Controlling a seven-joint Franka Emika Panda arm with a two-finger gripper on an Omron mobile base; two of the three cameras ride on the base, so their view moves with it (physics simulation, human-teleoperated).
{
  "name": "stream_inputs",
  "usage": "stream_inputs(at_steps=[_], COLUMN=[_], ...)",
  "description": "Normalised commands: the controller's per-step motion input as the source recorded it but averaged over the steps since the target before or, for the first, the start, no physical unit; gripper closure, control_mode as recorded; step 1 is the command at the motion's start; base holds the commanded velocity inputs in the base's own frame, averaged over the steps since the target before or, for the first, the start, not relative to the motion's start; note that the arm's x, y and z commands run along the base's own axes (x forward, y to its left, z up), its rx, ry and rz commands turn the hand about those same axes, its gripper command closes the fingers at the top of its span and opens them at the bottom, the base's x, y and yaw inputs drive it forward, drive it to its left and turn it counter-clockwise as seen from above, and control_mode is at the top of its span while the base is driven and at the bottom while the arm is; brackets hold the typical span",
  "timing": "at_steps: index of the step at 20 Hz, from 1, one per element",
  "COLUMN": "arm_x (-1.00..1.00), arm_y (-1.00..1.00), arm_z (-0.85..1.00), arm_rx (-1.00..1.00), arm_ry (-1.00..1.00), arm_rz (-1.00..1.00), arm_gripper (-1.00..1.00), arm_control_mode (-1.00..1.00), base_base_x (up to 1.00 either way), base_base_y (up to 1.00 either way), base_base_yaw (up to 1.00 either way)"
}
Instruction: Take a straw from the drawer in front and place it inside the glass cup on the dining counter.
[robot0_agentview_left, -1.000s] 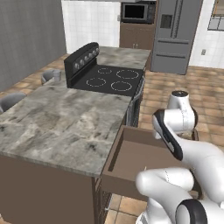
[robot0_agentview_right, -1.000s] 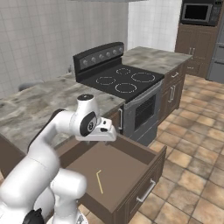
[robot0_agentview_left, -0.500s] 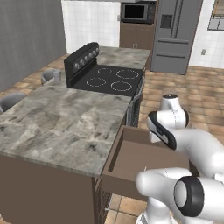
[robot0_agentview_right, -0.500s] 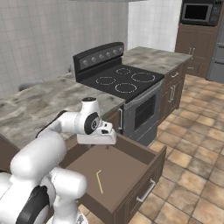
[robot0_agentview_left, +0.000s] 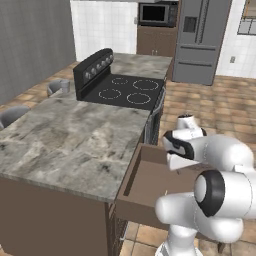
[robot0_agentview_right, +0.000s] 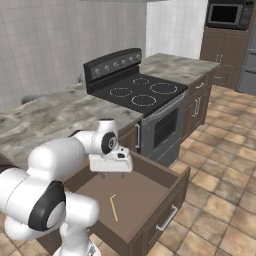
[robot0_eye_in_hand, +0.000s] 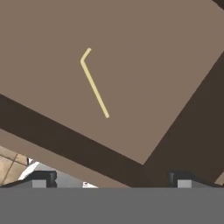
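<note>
The drawer stands pulled out below the dining counter, its brown floor bare apart from the straw. The straw is thin and yellowish-tan with a bent end, and it lies flat near the drawer's front. My gripper hangs open over the back part of the drawer, pointing down, apart from the straw. In the hand view the straw lies ahead of my gripper on the drawer floor. The glass cup stands at the far edge of the dining counter, left of the stove.
A black stovetop adjoins the counter, with its oven front right behind the drawer. Grey stool seats stand on the counter's far side. A fridge and microwave are at the back. Tiled floor lies right of the drawer.
My hand has dropped lower over the open drawer and the arm has folded down with it. The straw and drawer have not moved.
</note>
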Motion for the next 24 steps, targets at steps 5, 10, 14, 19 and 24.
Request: stream_inputs(at_steps=[5,10,14,19,24], arm_x=[0.0,0.0,0.0,0.0,0.0], arm_y=[0.1,0.04,0.0,0.0,0.0], arm_z=[-0.37,-0.25,-0.16,-0.13,-0.22], arm_rx=[0.01,0.02,0.03,0.03,0.05], arm_ry=[0.12,0.08,0.03,0.0,0.0], arm_rz=[0.0,0.0,0.0,0.0,0.0], arm_gripper=[-1.0,-1.0,-1.0,-1.0,-1.0], arm_control_mode=[-1.0,-1.0,-1.0,-1.0,-1.0], base_base_x=[0.0,0.0,0.0,0.0,0.0], base_base_y=[0.0,0.0,0.0,0.0,0.0], base_base_yaw=[0.0,0.0,0.0,0.0,0.0])
